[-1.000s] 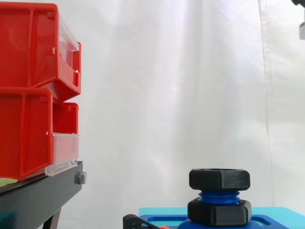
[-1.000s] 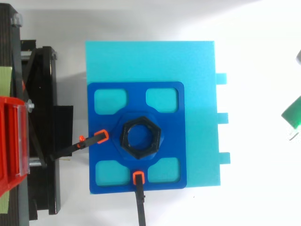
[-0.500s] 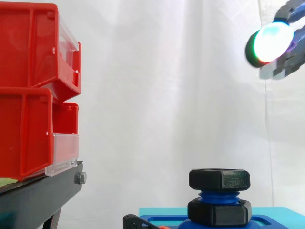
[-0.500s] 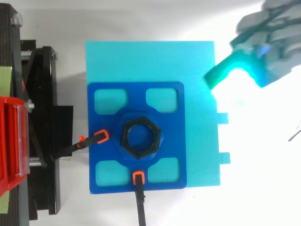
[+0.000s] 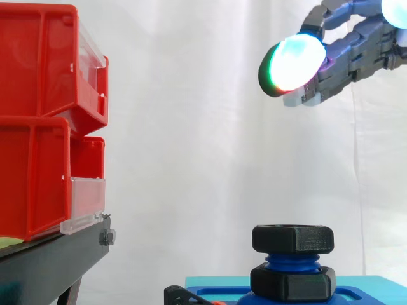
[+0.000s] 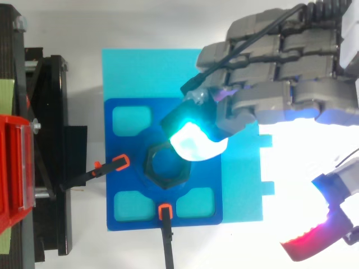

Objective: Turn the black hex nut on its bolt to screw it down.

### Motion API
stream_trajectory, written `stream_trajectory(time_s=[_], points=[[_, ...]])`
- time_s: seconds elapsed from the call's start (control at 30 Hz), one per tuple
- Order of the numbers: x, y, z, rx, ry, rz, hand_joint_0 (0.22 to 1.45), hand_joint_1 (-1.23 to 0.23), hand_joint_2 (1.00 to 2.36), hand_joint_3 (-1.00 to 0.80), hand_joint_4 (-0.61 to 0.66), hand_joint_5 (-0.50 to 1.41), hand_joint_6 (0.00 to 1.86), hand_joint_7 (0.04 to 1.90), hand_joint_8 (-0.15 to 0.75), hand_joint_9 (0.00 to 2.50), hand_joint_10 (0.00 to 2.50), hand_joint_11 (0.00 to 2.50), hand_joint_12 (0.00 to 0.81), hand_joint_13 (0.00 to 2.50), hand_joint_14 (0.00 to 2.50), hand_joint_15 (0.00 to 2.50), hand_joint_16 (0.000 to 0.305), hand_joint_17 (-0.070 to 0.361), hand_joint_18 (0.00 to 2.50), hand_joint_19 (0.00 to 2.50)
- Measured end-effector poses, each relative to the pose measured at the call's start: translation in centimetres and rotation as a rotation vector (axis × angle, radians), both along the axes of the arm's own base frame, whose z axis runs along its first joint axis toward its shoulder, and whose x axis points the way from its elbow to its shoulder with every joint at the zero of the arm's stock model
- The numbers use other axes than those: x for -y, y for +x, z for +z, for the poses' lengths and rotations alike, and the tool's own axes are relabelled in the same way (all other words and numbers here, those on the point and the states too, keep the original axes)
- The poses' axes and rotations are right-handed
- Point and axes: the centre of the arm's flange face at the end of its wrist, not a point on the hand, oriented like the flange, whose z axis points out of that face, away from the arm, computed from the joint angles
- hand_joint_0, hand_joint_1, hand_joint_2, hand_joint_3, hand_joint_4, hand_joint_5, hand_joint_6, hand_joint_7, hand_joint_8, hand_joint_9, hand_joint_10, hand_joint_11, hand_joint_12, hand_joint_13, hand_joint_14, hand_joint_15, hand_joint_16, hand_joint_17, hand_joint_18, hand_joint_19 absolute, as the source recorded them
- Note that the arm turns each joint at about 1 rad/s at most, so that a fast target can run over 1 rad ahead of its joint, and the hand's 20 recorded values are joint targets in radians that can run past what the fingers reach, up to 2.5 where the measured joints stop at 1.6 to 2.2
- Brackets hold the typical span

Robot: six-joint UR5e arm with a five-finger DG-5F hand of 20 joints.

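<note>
Moved in from right since half second ago: hand (image 5: 356, 51), now well above black hex nut (image 5: 292, 238). Fingers spread, holding nothing. Nut atop blue bolt (image 5: 292, 262), centre of blue fixture (image 6: 126, 185). Risk: off-centre descent, pads slipping off flats, no turn.

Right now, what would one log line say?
hand: open, holds nothing | position: well above upper black hex nut, no contact | nut: atop blue bolt, untouched
</note>
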Motion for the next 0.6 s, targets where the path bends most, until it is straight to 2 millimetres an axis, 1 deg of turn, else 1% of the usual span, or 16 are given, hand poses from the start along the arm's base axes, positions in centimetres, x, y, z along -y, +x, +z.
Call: stream_trajectory(time_s=[0.17,0.3,0.43,0.6], points=[[-0.9,0.9,-1.0,0.008,-0.013,0.001,0.53,-0.49,1.0,-0.5,0.21,-0.18,0.5,0.69,0.258,0.45,0.0,0.0,0.318,0.36,0.0,0.0,0.047,0.105,0.36,0.23],[-1.9,1.8,-2.0,0.016,-0.016,0.01,0.54,-0.45,1.0,-0.5,0.21,-0.17,0.5,0.69,0.259,0.45,0.0,0.0,0.316,0.36,0.0,0.0,0.046,0.104,0.35,0.24],[-2.7,2.2,-2.2,0.027,-0.026,0.01,0.54,-0.41,1.0,-0.5,0.2,-0.16,0.5,0.7,0.258,0.45,0.0,0.0,0.316,0.35,0.0,0.0,0.046,0.104,0.34,0.24],[-3.5,2.6,-2.5,0.037,-0.077,-0.03,0.54,-0.4,1.0,-0.5,0.2,-0.16,0.5,0.71,0.259,0.45,0.0,0.0,0.314,0.35,0.0,0.0,0.046,0.104,0.33,0.24]])
